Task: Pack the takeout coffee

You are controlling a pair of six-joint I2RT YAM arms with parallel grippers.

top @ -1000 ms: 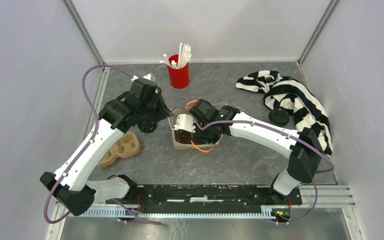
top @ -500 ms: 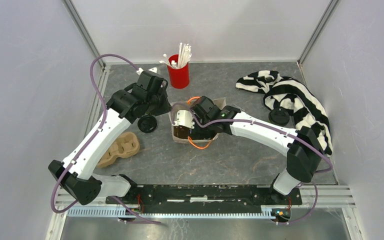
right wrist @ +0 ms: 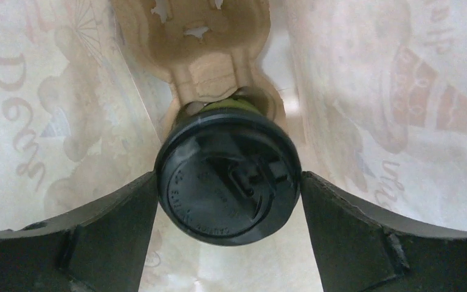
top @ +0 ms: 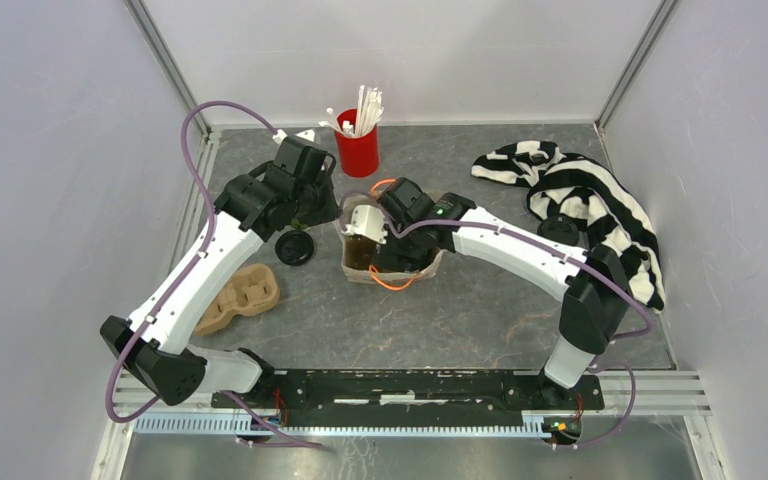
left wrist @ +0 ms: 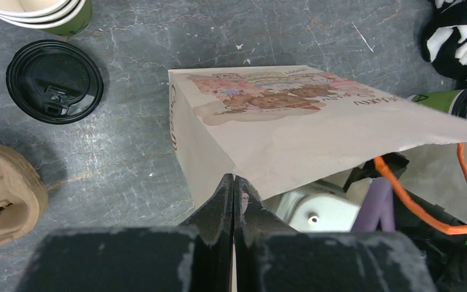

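A small green paper cup with a round black plastic lid (right wrist: 228, 176) sits deep inside a printed beige paper bag (right wrist: 42, 115), at a pocket of a brown moulded-pulp carrier (right wrist: 210, 36) — the right gripper (right wrist: 229, 182) opening to release its lid, fingers at 3 and 9 o'clock. The left gripper (left wrist: 233, 190), fingers together, pinches the bag's rim. At the bag's 9 o'clock in the overhead view, a second round black lid (top: 295, 248) rests on the grey surface (left wrist: 158, 36).

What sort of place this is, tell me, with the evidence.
Probably a robot test cell staged as a takeout counter: bare panel walls, a printed paper bag, a lidded cup, a pulp carrier.
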